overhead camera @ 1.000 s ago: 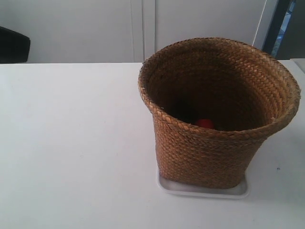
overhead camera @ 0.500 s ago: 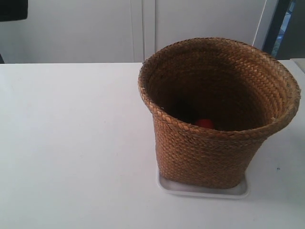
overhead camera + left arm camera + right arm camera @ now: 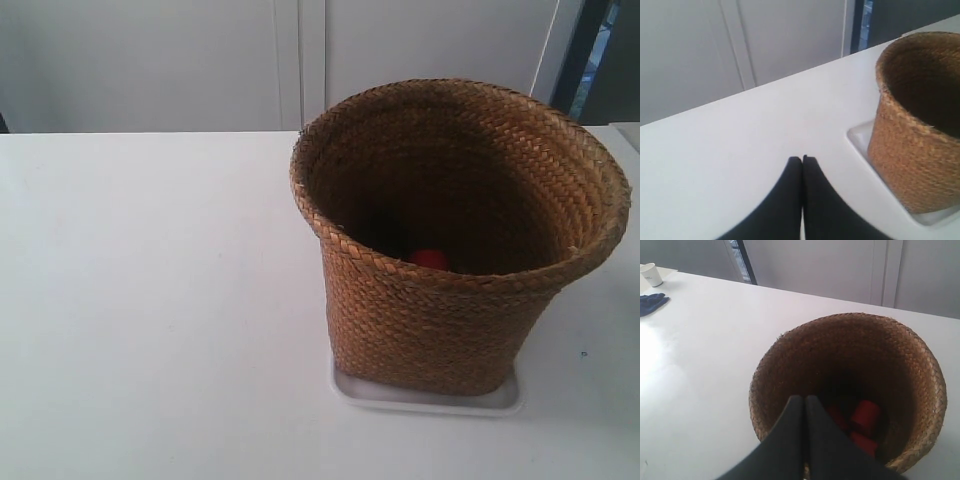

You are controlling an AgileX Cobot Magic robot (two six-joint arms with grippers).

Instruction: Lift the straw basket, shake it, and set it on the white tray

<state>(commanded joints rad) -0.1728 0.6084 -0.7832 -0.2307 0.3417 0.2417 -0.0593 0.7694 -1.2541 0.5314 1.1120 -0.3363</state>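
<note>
Exterior view: the straw basket (image 3: 440, 320) stands upright on the white tray (image 3: 425, 399), toward the right side of the desk (image 3: 150, 300). Its base covers most of the tray, so only a thin strip of the white rim shows along the front and at the corners. The braided rim flares well past the tray's edges. Inside, low against the dark wall, a small red object (image 3: 430, 258) shows.

From the right wrist view, several red pieces lie at the bottom of the basket. The right hand (image 3: 805, 398) is back from the basket, on its near side, with its two black fingers pressed together and nothing between them. It does not touch the straw.

From the left wrist view, the left hand (image 3: 802, 159) is over bare desk beside the basket and tray, apart from both, with its fingers closed tip to tip and empty.

Far off on the desk, the right wrist view shows a paper cup (image 3: 651, 274) and a blue cloth (image 3: 652, 303). Pale cabinet doors (image 3: 300, 60) stand behind the desk.
</note>
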